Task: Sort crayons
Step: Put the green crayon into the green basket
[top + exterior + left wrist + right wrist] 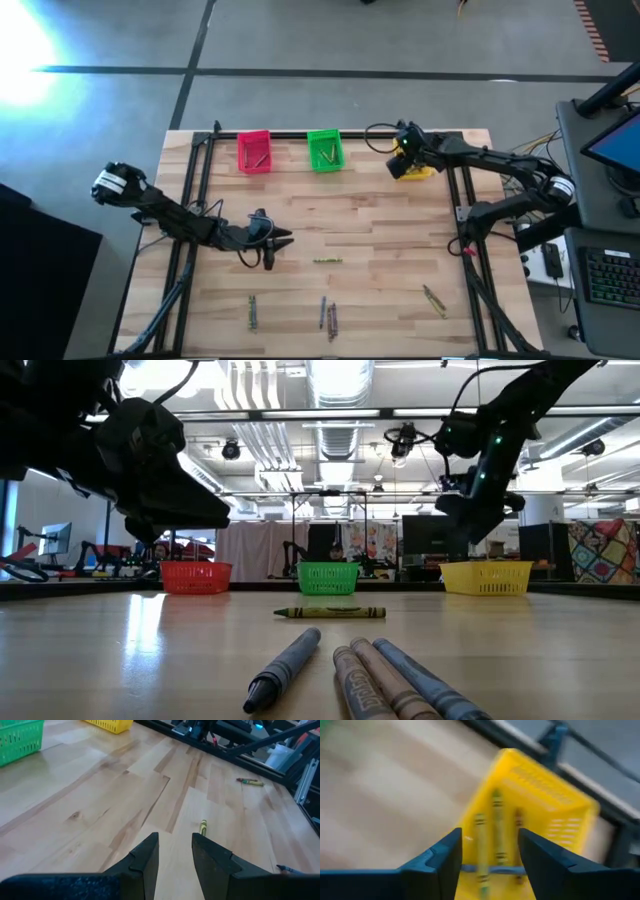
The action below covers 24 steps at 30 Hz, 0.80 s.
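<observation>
Loose crayons [365, 678], left fingers [174, 851] parted above table [380, 225]

You were working in a robotics lab: exposed ceiling ducts [335, 385] and pipes ran overhead, other robot rigs [95, 550] and monitors [50, 538] stood beyond the wooden table [380, 225], and a keyboard [608, 275] sat beside it on a dark desk.

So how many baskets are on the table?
3, in a row along the far edge: a pink basket on the left, a green one in the middle, a yellow one under the right hand.
</observation>
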### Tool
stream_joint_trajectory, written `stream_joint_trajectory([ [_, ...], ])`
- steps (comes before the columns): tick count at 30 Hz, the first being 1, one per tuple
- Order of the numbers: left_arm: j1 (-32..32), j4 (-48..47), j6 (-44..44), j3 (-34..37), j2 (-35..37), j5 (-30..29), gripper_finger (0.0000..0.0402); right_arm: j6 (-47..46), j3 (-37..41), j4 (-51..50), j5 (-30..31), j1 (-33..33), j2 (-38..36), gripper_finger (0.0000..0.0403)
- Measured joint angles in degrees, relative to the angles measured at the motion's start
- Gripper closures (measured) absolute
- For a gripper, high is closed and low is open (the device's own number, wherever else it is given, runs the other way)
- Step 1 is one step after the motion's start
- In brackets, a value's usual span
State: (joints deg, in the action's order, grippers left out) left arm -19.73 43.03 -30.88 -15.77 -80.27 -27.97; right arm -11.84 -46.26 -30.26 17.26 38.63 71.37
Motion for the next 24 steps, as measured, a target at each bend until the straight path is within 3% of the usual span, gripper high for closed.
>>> stream_joint_trajectory([
  [9,0.00,-0.66,0.36,-0.19,-0.02,-0.02,0.0301,-5.07,0.79,0.58,-2.21,-13.93,-9.42,0.0214],
  [13,0.00,-0.68,0.34,-0.19,-0.01,0.01,0.0301,-11.34,2.72,0.63,-1.92,-24.17,-12.93,0.0214],
  [19,0.00,-0.41,1.69,-0.19,0.00,1.43,0.0301,-24.23,7.39,1.03,3.65,-41.19,-13.17,0.0214],
  [24,0.02,1.09,6.61,-0.83,-0.02,1.42,0.0301,-28.65,7.76,7.82,3.32,-53.61,-12.89,0.0214],
])
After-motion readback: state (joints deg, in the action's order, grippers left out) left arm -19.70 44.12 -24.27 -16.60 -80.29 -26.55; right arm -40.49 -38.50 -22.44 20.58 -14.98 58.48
